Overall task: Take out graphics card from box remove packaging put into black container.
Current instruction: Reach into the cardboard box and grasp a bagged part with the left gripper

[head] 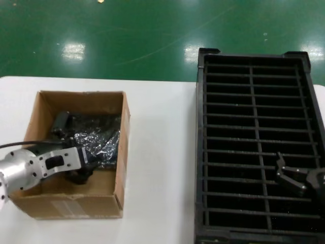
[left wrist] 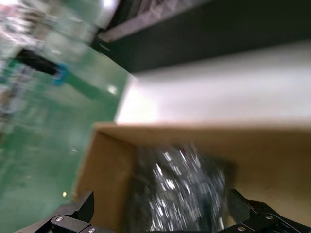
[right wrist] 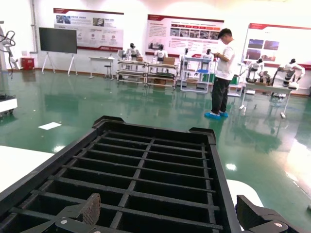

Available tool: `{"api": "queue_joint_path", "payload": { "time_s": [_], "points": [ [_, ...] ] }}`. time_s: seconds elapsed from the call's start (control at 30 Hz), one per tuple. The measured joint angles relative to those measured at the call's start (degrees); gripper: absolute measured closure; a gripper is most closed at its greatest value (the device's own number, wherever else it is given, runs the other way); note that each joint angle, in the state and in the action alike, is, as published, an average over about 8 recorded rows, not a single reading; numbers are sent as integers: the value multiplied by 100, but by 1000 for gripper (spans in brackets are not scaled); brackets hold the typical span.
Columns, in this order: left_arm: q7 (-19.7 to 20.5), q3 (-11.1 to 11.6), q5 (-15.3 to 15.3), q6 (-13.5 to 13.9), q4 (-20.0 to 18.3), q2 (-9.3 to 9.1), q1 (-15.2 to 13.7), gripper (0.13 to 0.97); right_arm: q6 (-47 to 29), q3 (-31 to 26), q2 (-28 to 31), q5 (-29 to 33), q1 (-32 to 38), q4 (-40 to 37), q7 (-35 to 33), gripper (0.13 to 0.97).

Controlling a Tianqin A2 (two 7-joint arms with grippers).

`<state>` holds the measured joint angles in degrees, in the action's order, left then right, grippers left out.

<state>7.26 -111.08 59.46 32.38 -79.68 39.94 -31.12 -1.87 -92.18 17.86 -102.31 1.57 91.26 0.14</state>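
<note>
The brown cardboard box (head: 119, 152) stands on the white table at the left. Inside it lies the crinkled grey-silver packaging (head: 99, 140), also seen in the left wrist view (left wrist: 182, 187). The graphics card itself is hidden. My left gripper (head: 84, 170) reaches down into the box at the bag's near end. Its fingers (left wrist: 77, 213) are spread wide, open, with the bag just ahead between them (left wrist: 163, 216). My right gripper (head: 293, 179) hovers open over the near right part of the black container (head: 200, 152), empty, above the slot ribs (right wrist: 170, 213).
A dark finger of my left gripper is toward the box's far left corner. White table (head: 162, 168) separates the box from the container (right wrist: 146, 160). Green floor lies beyond the table; a person (right wrist: 222, 73) stands far off.
</note>
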Motion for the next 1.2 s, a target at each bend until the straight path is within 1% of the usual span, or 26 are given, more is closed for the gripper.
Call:
{"api": "queue_joint_path", "payload": {
  "time_s": [0.07, 0.1, 0.2, 0.27, 0.33, 0.5, 0.67, 0.77, 0.93, 0.97, 1.2],
  "points": [
    [-93, -106, -387, 220, 204, -30, -214, 137, 0, 0, 0, 0, 0, 0, 0, 129],
    [-146, -142, -558, 285, 306, -56, -299, 139, 0, 0, 0, 0, 0, 0, 0, 129],
    [-310, -194, -1015, 347, 614, -165, -483, 144, 0, 0, 0, 0, 0, 0, 0, 129],
    [-407, -188, -1250, 309, 788, -249, -548, 146, 0, 0, 0, 0, 0, 0, 0, 129],
    [-495, -155, -1442, 227, 933, -333, -569, 166, 0, 0, 0, 0, 0, 0, 0, 129],
    [-698, 1, -1784, -78, 1218, -538, -531, 215, 0, 0, 0, 0, 0, 0, 0, 129],
    [-895, 183, -1930, -352, 1389, -694, -446, 224, 0, 0, 0, 0, 0, 0, 0, 129],
    [-1000, 275, -1930, -435, 1424, -754, -401, 279, 0, 0, 0, 0, 0, 0, 0, 129],
    [-1144, 389, -1874, -485, 1414, -827, -344, 369, 0, 0, 0, 0, 0, 0, 0, 129],
    [-1168, 409, -1865, -490, 1406, -840, -332, 369, 0, 0, 0, 0, 0, 0, 0, 129],
    [-1332, 537, -1832, -546, 1330, -923, -216, 552, 0, 0, 0, 0, 0, 0, 0, 129]
  ]
}}
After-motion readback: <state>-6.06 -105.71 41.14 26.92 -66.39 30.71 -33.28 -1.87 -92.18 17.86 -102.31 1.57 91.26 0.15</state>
